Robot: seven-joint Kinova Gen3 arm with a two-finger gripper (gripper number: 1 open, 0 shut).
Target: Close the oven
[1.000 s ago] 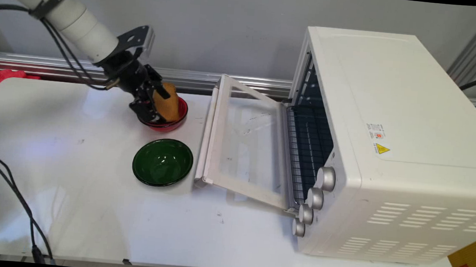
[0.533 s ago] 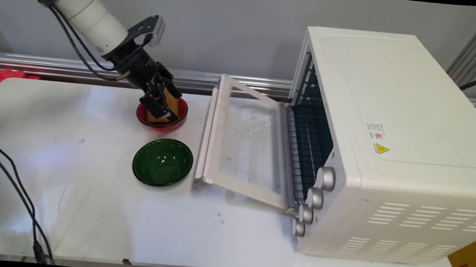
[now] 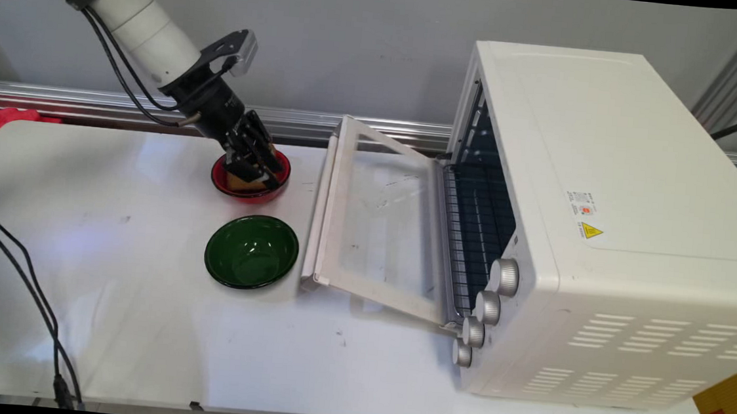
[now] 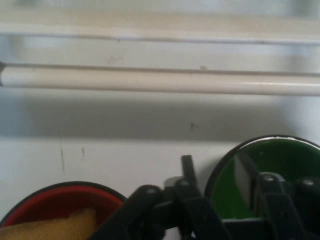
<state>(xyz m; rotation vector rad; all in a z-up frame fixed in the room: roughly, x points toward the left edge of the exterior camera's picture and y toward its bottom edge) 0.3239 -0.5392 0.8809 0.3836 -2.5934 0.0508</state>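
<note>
Over the red bowl [image 3: 252, 196] at the far side of the tabletop [image 3: 106, 278]: that's where my claw [image 3: 255, 164] sits, angled down and held above the rim. Can't tell if the claw is clenched or released, the linkage blocks it in both views

Yellow-tan piece [image 3: 237, 181] lies in the red bowl, right under the claw, on the side towards my arm. Whether I'm touching it, can't tell either. Hand view shows the same piece [image 4: 50, 227] low in the red bowl [image 4: 55, 197], off to one side of the linkage

Green bowl [image 3: 226, 255] stands just beside the red one, on the claw's near-camera side, not touching it. Nothing visible in it. Hand view has the green bowl [image 4: 280, 155] partly behind the linkage, opposite side from the red bowl

White toaster oven [image 3: 604, 219] is past both bowls, on the side of the claw away from my arm. Its glass door [image 3: 377, 221] is dropped open towards the bowls; the door handle [image 3: 323, 210] ends up near both bowls, with a gap. Wire rack [image 3: 478, 229] visible inside, four silver knobs [image 3: 504, 276] down the front edge nearest the camera

Black cables [image 3: 26, 298] hang from my arm and trail over the tabletop edge, well apart from the claw
</note>
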